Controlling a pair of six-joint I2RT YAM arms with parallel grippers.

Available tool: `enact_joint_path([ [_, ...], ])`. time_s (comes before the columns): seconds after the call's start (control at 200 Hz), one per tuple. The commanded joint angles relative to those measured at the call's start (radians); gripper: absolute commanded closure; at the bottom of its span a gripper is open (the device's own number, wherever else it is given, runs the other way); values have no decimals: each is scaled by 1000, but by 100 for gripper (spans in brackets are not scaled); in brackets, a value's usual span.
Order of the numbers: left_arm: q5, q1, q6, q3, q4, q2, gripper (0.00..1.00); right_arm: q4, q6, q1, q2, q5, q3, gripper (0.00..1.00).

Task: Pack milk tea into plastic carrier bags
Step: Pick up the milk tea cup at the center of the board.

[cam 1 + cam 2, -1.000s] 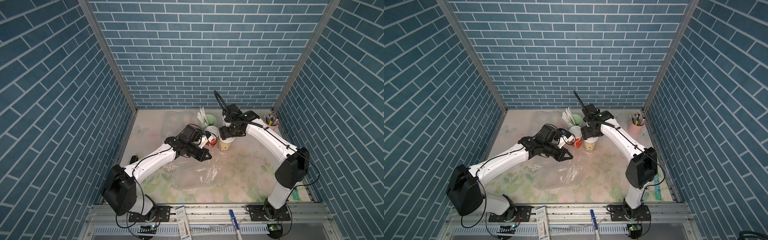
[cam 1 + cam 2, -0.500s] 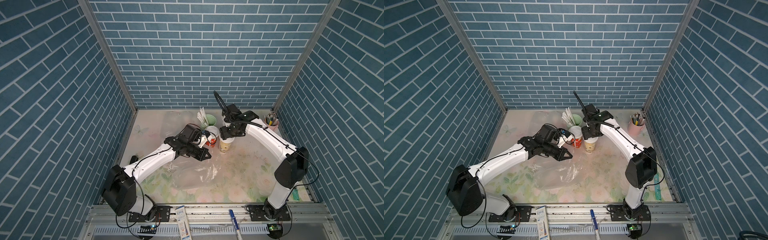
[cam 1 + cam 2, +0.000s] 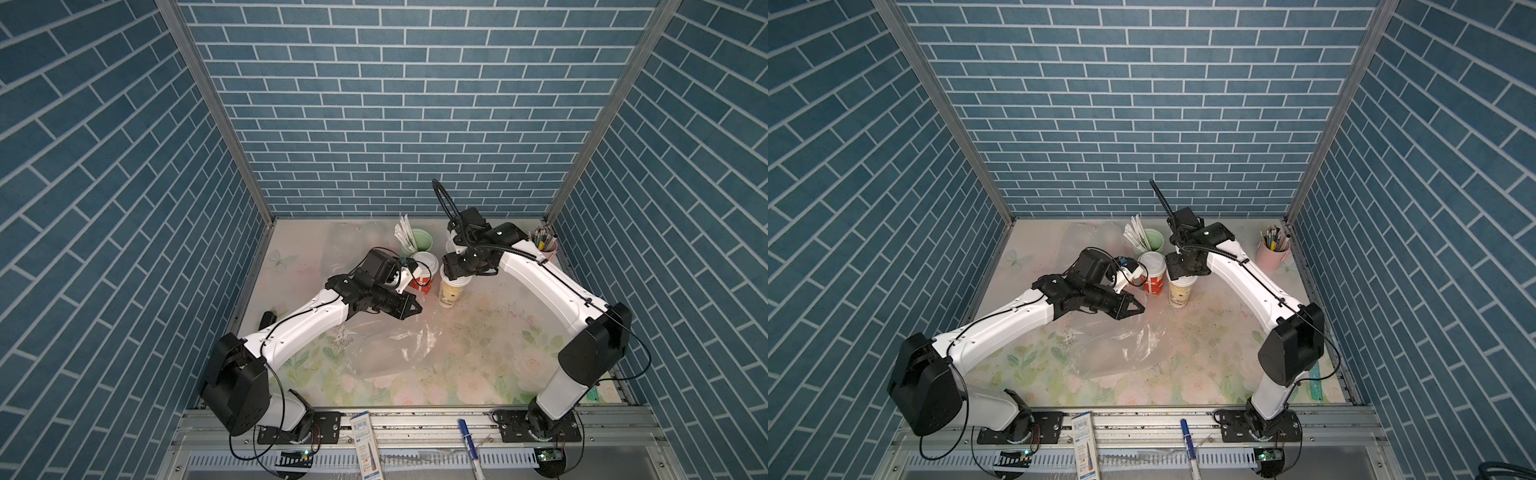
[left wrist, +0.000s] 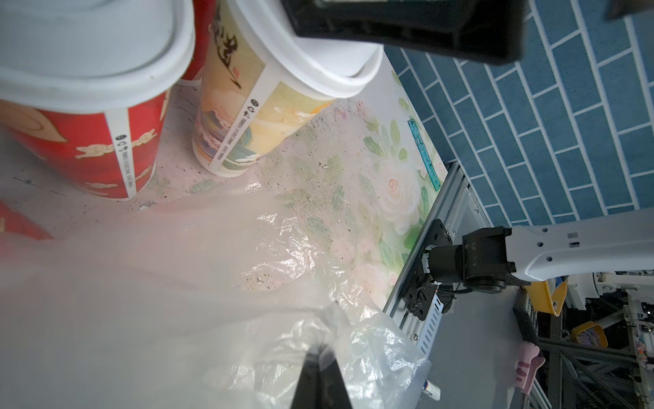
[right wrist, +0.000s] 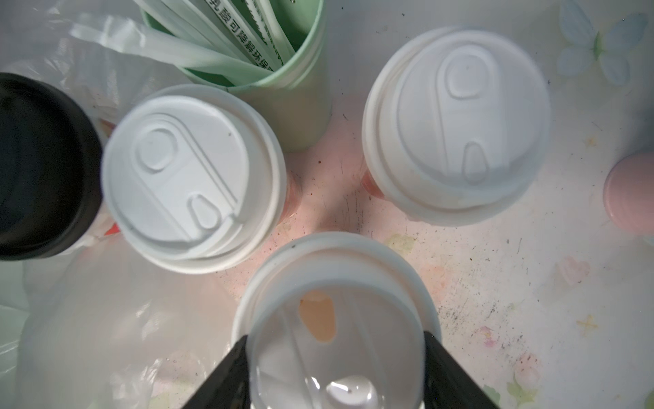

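- The right arm (image 3: 536,270) reaches down over the cream-yellow cup (image 3: 450,292). The right jaws straddle its white lid from above and appear to grasp it at the rim.
- The cup stands upright on the desk (image 3: 490,332), long axis vertical, just beside the red white-lidded cup (image 3: 423,277).
- The left jaws are clenched on a fold of the plastic carrier bag (image 3: 388,347), holding that edge off the desk.
- The bag lies near the cup, toward the left arm (image 3: 316,316) and the desk's front. The next move probably lifts the cup and carries it that way.
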Motion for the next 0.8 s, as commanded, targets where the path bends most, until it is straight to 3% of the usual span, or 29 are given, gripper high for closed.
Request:
enact_joint_path([
  [0.0,-30,7,-24,-17,37,-21,100,-28,8,5,-108,-42,-20,39],
  [0.37,-48,8,-84,-31,112,-27,100,-32,45,5,-323,-83,-51,41],
  [0.795,-64,7,-140,-63,221,-41,100,35,125,7,-447,-321,-146,43],
])
